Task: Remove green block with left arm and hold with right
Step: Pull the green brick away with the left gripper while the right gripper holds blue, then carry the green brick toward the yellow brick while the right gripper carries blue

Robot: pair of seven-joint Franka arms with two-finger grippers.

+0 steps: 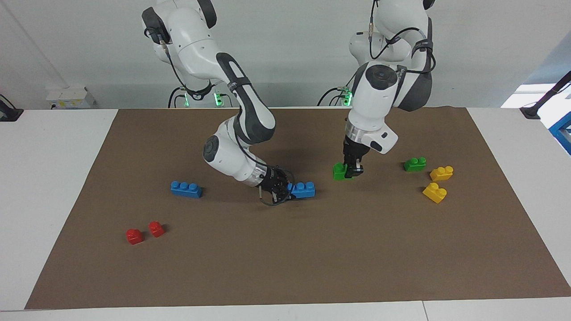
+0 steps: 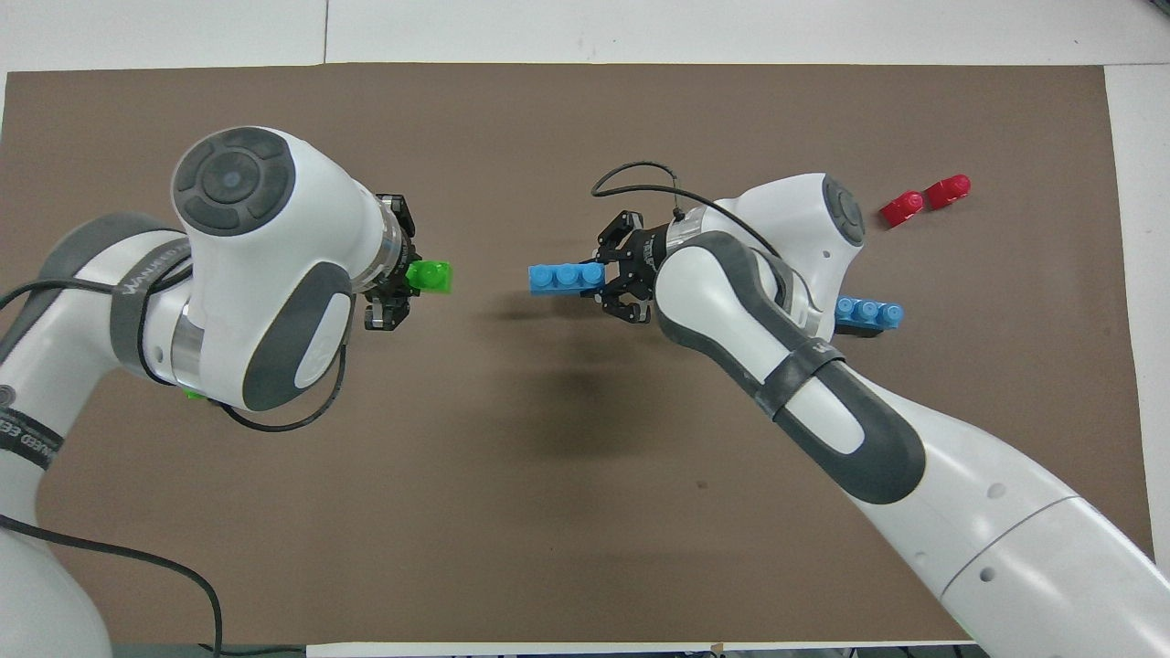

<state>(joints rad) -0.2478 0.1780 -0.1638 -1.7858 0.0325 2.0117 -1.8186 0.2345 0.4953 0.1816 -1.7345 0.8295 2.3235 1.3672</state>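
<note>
My left gripper is shut on one end of a small bright green block, held well above the brown mat near its middle. In the overhead view the green block sticks out of the left gripper. My right gripper is shut on the end of a blue three-stud brick that lies low at the mat. The overhead view shows this brick at the right gripper. The green block and this blue brick are apart, with bare mat between them.
A second, darker green brick and two yellow bricks lie toward the left arm's end. Another blue brick and two red bricks lie toward the right arm's end.
</note>
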